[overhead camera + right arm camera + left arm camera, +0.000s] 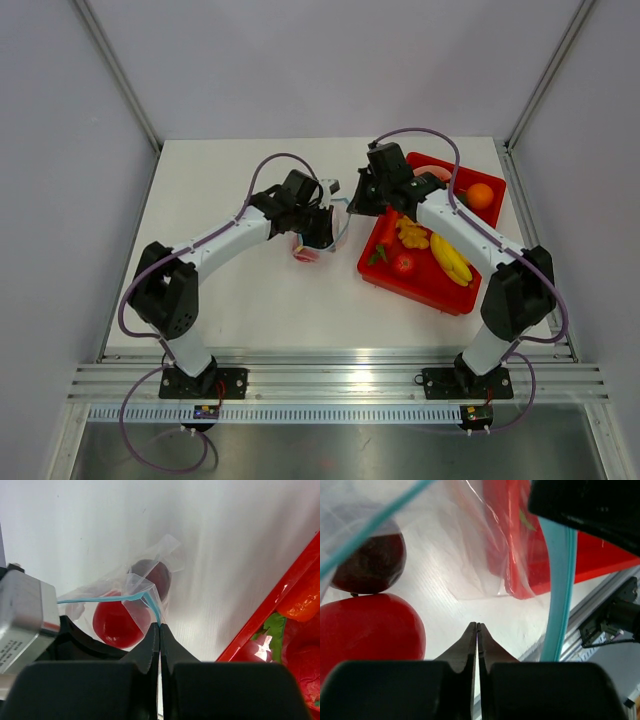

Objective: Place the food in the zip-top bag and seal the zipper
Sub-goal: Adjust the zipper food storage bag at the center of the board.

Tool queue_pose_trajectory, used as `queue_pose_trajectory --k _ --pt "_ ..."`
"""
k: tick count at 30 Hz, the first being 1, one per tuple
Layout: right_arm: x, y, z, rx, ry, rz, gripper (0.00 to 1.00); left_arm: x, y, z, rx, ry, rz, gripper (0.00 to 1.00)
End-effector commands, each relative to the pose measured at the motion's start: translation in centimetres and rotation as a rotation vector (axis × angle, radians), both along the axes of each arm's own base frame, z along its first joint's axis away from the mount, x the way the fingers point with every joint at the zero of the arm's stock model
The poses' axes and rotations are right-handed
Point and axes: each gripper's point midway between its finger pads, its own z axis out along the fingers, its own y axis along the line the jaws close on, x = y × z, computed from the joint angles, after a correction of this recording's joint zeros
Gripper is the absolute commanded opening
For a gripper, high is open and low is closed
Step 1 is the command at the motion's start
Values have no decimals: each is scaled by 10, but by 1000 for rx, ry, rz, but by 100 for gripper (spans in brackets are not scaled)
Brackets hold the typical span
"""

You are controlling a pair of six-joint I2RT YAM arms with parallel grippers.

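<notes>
Right wrist view: we see our right gripper [159, 626] pinching the zipper [100, 599] of the zip-top bag [165, 547], red tomato [112, 622] and purple fruit [157, 577] inside, near the red tray [277, 590], our left gripper [477, 626] clenched shut.

Both end effectors [477, 625] [160, 626] pinched closed
</notes>
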Motion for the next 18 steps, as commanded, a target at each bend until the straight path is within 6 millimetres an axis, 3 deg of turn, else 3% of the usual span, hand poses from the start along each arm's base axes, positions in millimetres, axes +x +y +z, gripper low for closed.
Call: queue_pose_trajectory --k 1,3,7,8,11,14,15,17,18 --pt "13 1 12 -2 -50 6 0 -12 -12 38 -97 -60 -123 0" --pt "12 4 9 0 -41 14 0 -18 -17 45 -161 -62 -160 0" --pt "10 7 4 17 -30 32 0 -14 -20 72 -208 -148 -167 17" --pt "10 8 3 21 -29 34 0 -13 -20 76 -210 -163 -165 30" --pt "7 11 3 39 -29 47 0 -9 -18 88 -212 -225 -166 53" --pt "7 12 4 49 -31 52 0 -2 -15 95 -201 -265 -140 50" --pt "6 12 5 51 -31 57 0 -1 -15 96 -203 -269 -128 32" --pt "5 13 5 54 -28 63 0 -1 -11 104 -212 -301 -105 16" --pt "5 14 6 54 -30 65 0 0 -10 105 -219 -312 -91 13"
